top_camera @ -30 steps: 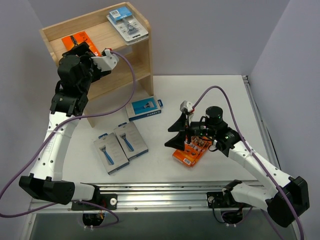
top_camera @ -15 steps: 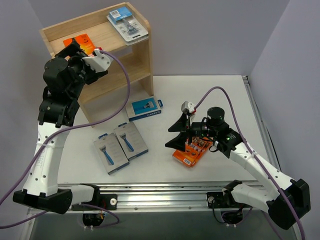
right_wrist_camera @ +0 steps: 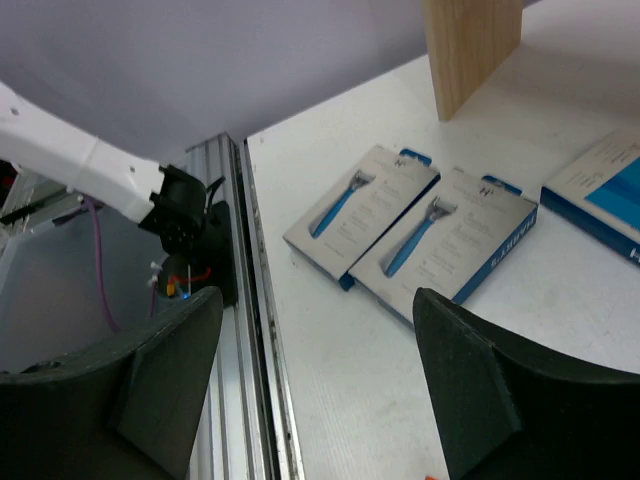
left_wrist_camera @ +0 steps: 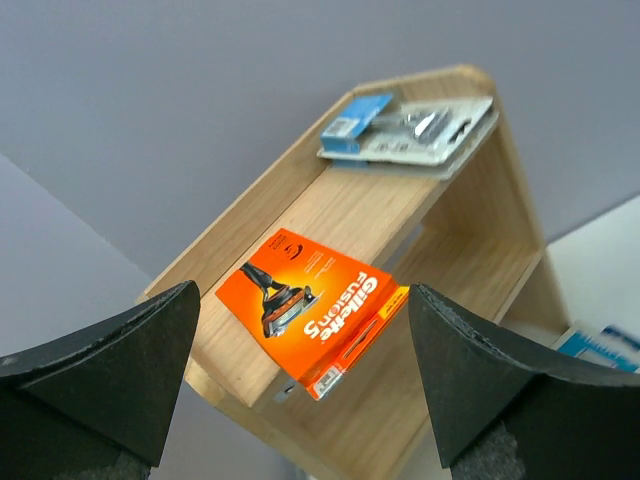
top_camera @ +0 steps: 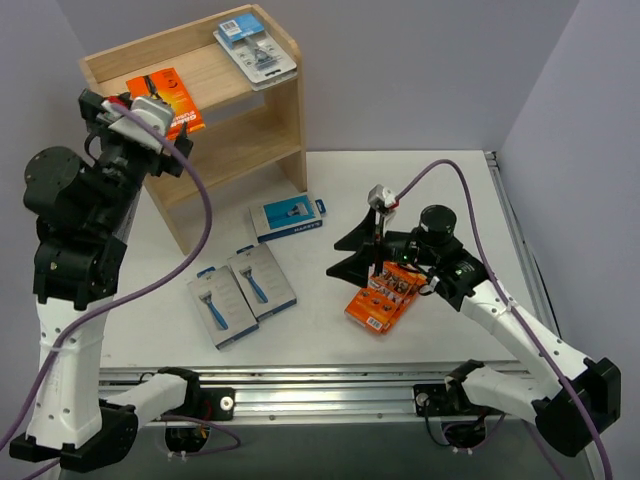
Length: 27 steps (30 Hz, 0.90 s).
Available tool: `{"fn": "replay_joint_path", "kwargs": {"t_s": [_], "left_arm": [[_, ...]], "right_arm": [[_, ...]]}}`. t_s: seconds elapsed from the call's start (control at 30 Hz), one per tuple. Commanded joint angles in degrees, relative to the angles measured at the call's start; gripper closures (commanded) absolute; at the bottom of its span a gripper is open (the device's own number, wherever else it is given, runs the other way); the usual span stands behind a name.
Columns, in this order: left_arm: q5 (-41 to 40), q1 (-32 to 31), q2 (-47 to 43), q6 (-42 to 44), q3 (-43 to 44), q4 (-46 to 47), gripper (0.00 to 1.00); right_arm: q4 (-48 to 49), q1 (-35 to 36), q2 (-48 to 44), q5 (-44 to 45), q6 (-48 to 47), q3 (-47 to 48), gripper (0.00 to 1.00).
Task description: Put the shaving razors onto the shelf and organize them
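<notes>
We see a bright orange razor pack (left_wrist_camera: 312, 312) on the pale wooden shelf (left_wrist_camera: 360, 205), grey boxes (top_camera: 262, 281) picturing blue razors on the white desk (top_camera: 450, 190).

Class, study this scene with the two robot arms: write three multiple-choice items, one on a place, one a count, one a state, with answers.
1. Where does the clear blister pack lie? A on the table; B on top of the shelf; C on the shelf's lower tier.
2. How many orange packs are in view? A one; B two; C four.
3. The left end effector is: A open, empty; B shut on an orange pack; C shut on the blister pack.
1 B: it rests at the shelf top's far right corner.
2 B: one lies on the shelf top, one on the table.
3 A: its fingers stand wide apart, nothing between them.
</notes>
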Motion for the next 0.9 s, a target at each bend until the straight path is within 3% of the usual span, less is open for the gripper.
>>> {"fn": "replay_joint_path", "kwargs": {"t_s": [0.0, 0.17, 0.23, 0.37, 0.4, 0.53, 0.7, 0.87], "left_arm": [[-1.24, 0.36, -3.86, -14.12, -0.46, 6.05, 0.06], [-20.22, 0.45, -7.46, -21.84, -5.81, 4.65, 0.05], [-24.01, 0.62, -10.19, -25.10, -11.43, 4.73, 0.04], [-32.53, 0.80, -19.21, -39.84, -25.13, 5.78, 0.02], [-33.16, 0.80, -20.99, -41.54, -31.43, 6.05, 0.01], [-34.22, 0.89, -27.76, -48.66, -42.27, 4.65, 0.00], [-38.25, 0.63, -34.01, -52.27, -49.15, 1.92, 0.06], [-38.01, -1.83, -37.26, -49.39, -55.46, 3.85, 0.06]], "right_arm": [[10.45, -0.16, 1.86, 2.80, 6.65, 8.16, 0.29], [5.02, 2.56, 11.87, 9.27, 8.00, 23.81, 0.39], [0.38, 5.27, 17.21, 12.89, 6.76, 33.44, 0.39], [-4.83, 9.15, 27.60, 23.94, 6.48, 51.23, 0.39], [-5.45, 9.68, 29.62, 25.29, 6.66, 54.57, 0.39], [-8.78, 11.35, 42.81, 28.81, 8.68, 71.00, 0.42], [-10.11, 12.50, 54.67, 33.54, 11.84, 88.14, 0.43], [-4.76, 13.20, 58.38, 37.25, 15.19, 90.11, 0.48]]}}
